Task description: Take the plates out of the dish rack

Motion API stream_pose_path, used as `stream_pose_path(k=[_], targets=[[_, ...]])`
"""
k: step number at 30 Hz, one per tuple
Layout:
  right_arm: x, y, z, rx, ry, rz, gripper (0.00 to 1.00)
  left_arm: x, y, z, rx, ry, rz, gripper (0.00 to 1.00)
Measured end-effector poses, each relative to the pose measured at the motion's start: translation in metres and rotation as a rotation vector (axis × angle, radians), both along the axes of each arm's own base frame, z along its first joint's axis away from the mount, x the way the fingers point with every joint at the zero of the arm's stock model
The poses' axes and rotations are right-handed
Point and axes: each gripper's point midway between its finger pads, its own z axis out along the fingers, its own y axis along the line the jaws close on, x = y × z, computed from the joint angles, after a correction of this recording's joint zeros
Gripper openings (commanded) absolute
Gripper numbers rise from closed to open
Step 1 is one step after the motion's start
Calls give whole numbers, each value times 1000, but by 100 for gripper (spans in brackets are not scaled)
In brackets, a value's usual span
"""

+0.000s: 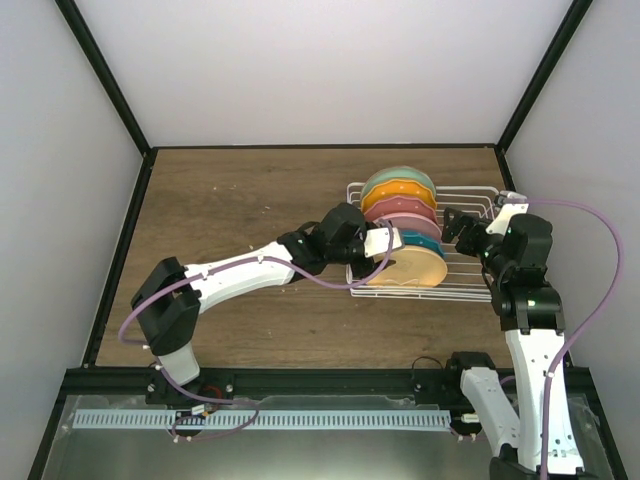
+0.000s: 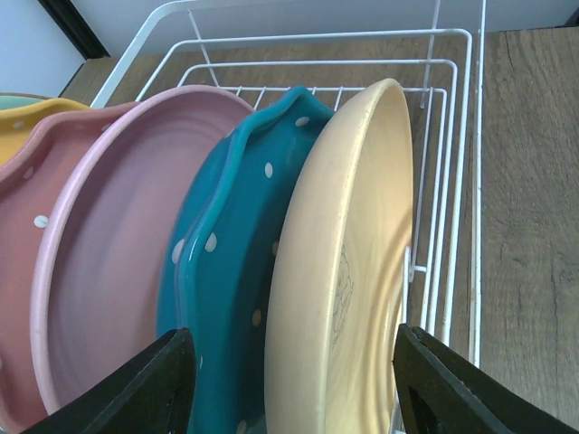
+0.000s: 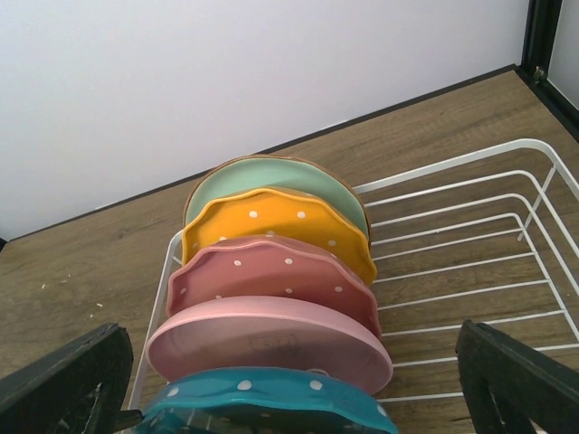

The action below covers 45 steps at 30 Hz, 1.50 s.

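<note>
All six plates (image 3: 271,339) stand in the rack (image 1: 468,283) at the right of the desk (image 1: 230,200). My left gripper (image 2: 294,384) is wide, straddling the peach plate (image 2: 348,262) and teal plate (image 2: 231,262); closing now could pinch both or drag the rack. My right gripper (image 3: 289,384) hovers wide above.

Between the fingers of my left gripper (image 2: 291,384), the round peach plate (image 2: 348,271) runs off the picture's bottom edge, so I cannot tell whether they touch it. The faint mark on its face is unreadable. Toward my left finger, the white-dotted teal scalloped plate (image 2: 226,262) is half hidden behind it. Under my right gripper (image 3: 294,384), that teal plate is cut off too.
</note>
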Motion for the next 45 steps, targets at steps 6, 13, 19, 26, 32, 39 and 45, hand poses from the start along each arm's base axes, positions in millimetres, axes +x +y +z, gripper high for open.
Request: stream_pose_path(k=[6,13,19,26,32,39,45], targets=[[0,-1,-3,-2,13,-6,100,-2,-2,1,-2,0,-6,54],[0,-2,-3,-3,14,-9,100,-7,-5,0,-1,1,-17,48],[0,-2,-4,-5,17,-13,100,-6,-8,-15,28,7,-26,39],[-3,-5,-5,-12,23,-30,100,1,-16,-27,59,-3,-27,15],[-6,-8,-3,-18,15,-44,100,15,-13,-24,75,-38,24,4],[-7,-9,-2,-20,10,-48,100,16,-12,-17,86,-30,44,4],[-8,-9,-1,-19,6,-48,100,18,-12,3,69,-17,69,4]])
